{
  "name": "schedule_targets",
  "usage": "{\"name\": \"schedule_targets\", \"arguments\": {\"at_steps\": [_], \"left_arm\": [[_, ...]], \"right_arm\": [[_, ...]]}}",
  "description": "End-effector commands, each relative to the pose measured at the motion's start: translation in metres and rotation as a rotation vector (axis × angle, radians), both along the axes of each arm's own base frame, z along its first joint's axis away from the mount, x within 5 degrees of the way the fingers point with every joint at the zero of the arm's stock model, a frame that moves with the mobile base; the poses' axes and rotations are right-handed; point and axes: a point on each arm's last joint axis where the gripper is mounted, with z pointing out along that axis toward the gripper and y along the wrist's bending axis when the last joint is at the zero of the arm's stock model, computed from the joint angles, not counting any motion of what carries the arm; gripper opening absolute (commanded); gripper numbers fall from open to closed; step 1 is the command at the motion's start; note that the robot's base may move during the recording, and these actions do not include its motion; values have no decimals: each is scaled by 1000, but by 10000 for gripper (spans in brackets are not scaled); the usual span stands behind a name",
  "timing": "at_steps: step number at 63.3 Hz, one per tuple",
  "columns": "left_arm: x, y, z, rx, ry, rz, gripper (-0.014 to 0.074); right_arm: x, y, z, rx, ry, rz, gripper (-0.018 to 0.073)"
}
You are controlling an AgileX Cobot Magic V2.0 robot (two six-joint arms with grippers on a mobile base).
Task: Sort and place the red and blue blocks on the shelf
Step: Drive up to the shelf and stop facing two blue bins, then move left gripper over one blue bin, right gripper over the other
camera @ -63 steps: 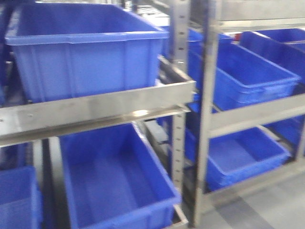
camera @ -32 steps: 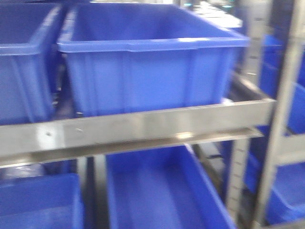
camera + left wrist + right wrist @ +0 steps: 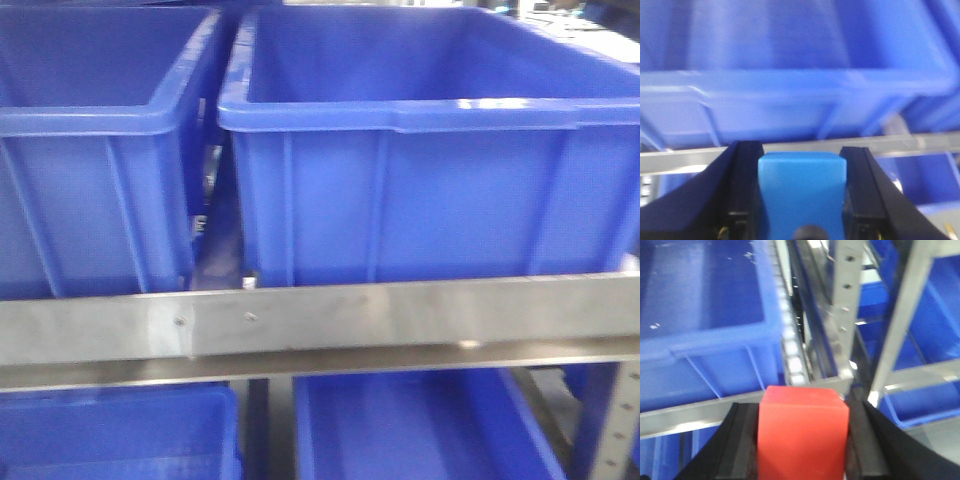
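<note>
In the left wrist view a sky-blue block (image 3: 802, 192) sits clamped between the black fingers of my left gripper (image 3: 801, 155), which is shut on it. Just beyond it runs the shelf's steel front rail (image 3: 920, 141). The right wrist view shows a bright red block (image 3: 802, 430) pinched in my right gripper (image 3: 802, 412), also shut, facing the shelf rail (image 3: 695, 420). The front view shows the shelf's brushed-steel rail (image 3: 330, 320) with two small screws; neither gripper nor block appears there.
Large dark-blue bins stand on the shelf: one at right (image 3: 430, 160), one at left (image 3: 95, 150), more on the level below (image 3: 420, 430). White roller rails (image 3: 790, 350) and perforated steel uprights (image 3: 847, 295) run beside the bin (image 3: 700, 305) in the right wrist view.
The front view has swung: the bins and shelf rail slid rightward across the frame and grew larger, so the shelf is closer and more square-on. The uprights and right-hand bay have all but left the frame.
</note>
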Motion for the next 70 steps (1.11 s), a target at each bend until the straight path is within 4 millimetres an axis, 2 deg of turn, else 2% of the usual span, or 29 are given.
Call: {"name": "schedule_targets", "arguments": {"at_steps": [1,70], "left_arm": [[3,-2,16,-28,-100,-11,125],[3,-2,16,-28,-100,-11,125]], "right_arm": [[2,0,15,-18,-103,3,50],[2,0,15,-18,-103,3,50]]}}
